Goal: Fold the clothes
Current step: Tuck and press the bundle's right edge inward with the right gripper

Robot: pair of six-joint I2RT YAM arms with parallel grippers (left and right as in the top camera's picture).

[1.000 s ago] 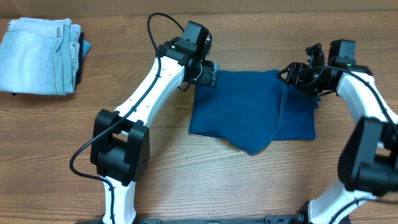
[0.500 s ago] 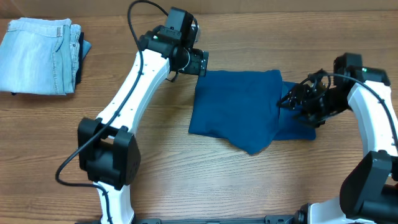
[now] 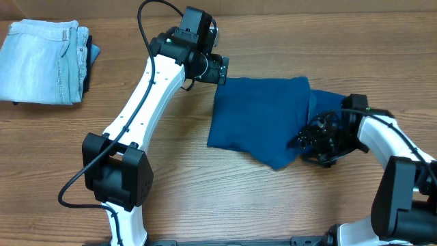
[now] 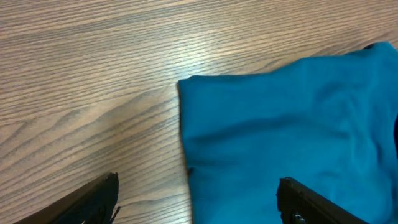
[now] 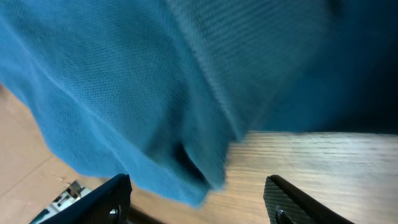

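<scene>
The left gripper (image 3: pixel 220 70) hangs with its jaws spread wide at the far left corner of the teal polo shirt (image 3: pixel 263 116), well apart from the folded pale jeans (image 3: pixel 44 61) at the far left of the wooden table (image 3: pixel 205 198). In the left wrist view the gripper (image 4: pixel 198 180) straddles the shirt's straight left edge and grips nothing. The shirt lies right of centre, already partly folded into a rough rectangle, with a pointed flap sagging toward the near side and a second layer showing along its right. At that near right edge the right gripper (image 3: pixel 311 142) is also apart and empty, and its wrist view shows a loose hanging fold of knit between its fingers (image 5: pixel 118 186). The step in hand looks like taking hold for the next fold. To do it well, each gripper should probably come low enough to catch every layer, not just the top one, and close fully before lifting. Both should then likely rise together, keeping the cloth taut so the soft knit does not bunch.
</scene>
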